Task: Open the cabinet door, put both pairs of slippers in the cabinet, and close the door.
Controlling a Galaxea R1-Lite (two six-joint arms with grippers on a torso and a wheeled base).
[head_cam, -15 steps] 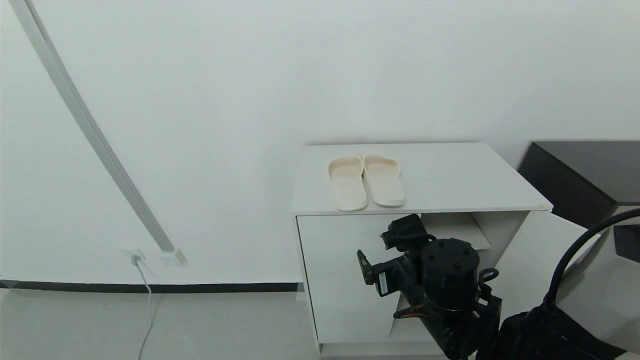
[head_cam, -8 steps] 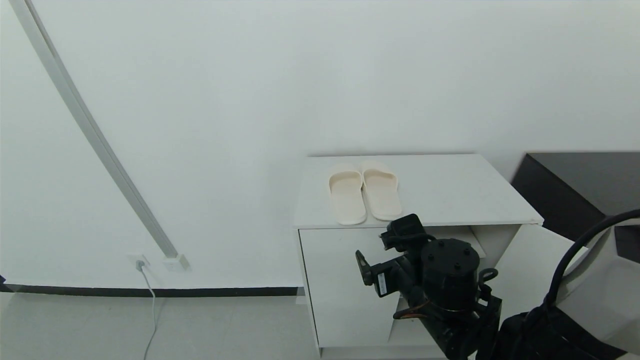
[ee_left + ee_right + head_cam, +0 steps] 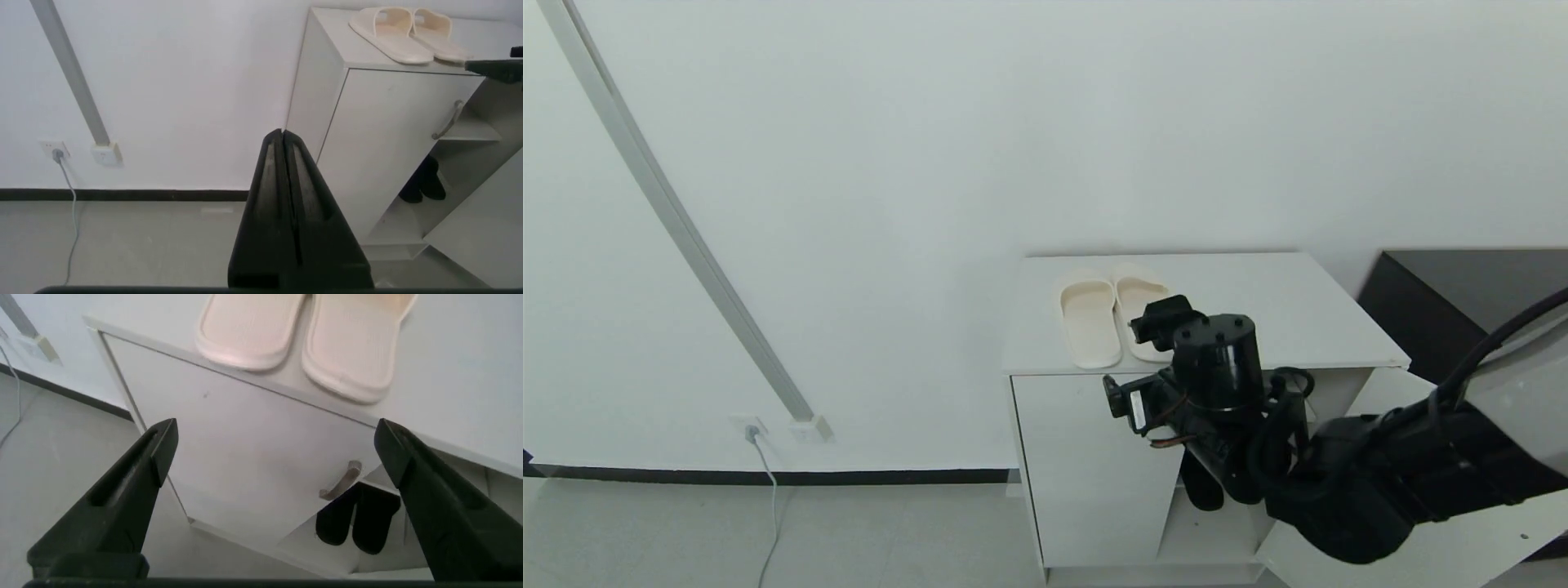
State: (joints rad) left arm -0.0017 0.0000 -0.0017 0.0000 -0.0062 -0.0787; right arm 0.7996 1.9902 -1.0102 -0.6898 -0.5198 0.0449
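A pair of cream slippers (image 3: 1090, 322) (image 3: 400, 24) (image 3: 327, 327) lies side by side on top of the white cabinet (image 3: 1298, 318). The cabinet's right door (image 3: 1380, 396) stands open, while the left door (image 3: 245, 457) with its curved handle (image 3: 339, 482) is shut. A black pair of slippers (image 3: 359, 518) (image 3: 423, 181) stands on a lower shelf inside. My right gripper (image 3: 276, 429) is open and empty, held in front of the cabinet's top edge just short of the cream slippers. My left gripper (image 3: 283, 143) is shut on nothing, off to the cabinet's left above the floor.
A dark piece of furniture (image 3: 1478, 286) stands to the right of the cabinet. On the wall to the left are a slanting grey conduit (image 3: 670, 212) and a socket with a cable (image 3: 747, 426) running down to the floor. Open floor lies left of the cabinet.
The head camera tilted, shifting the whole picture down. My right arm has risen from in front of the doors to the height of the cabinet top, close to the cream slippers.
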